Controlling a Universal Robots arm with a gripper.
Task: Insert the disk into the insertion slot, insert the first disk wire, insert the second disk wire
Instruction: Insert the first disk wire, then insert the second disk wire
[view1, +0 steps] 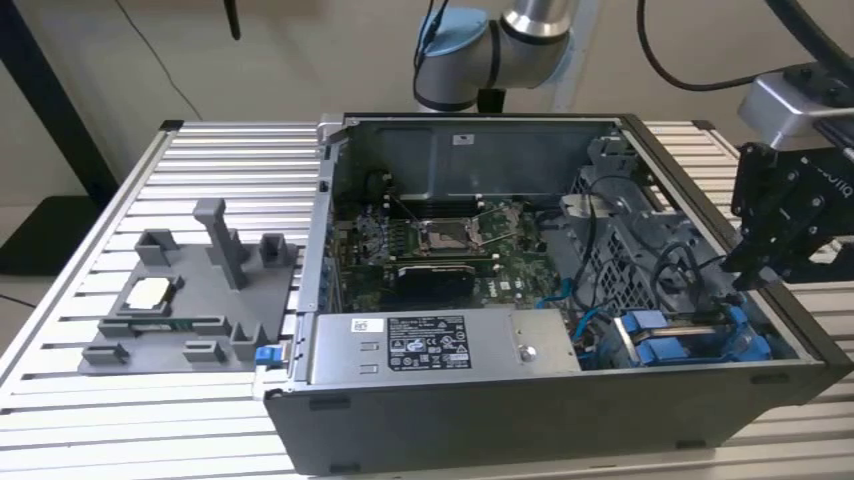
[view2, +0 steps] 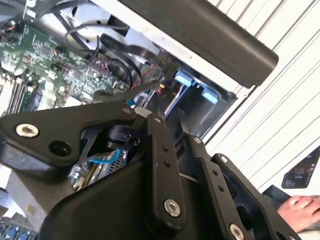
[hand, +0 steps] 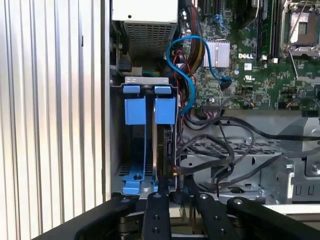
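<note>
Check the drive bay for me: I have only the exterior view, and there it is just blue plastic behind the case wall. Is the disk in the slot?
Observer: In the first wrist view the insertion slot holds two blue carriers side by side. The one nearer the motherboard carries a dark slab seen edge-on, apparently the disk.
Operator: And the gripper?
Observer: The gripper hangs in line with that disk, at the end away from the blue tabs.
Operator: Anyone close by?
Observer: In the second wrist view a person's hand shows out past the case wall, apart from the case.
</note>
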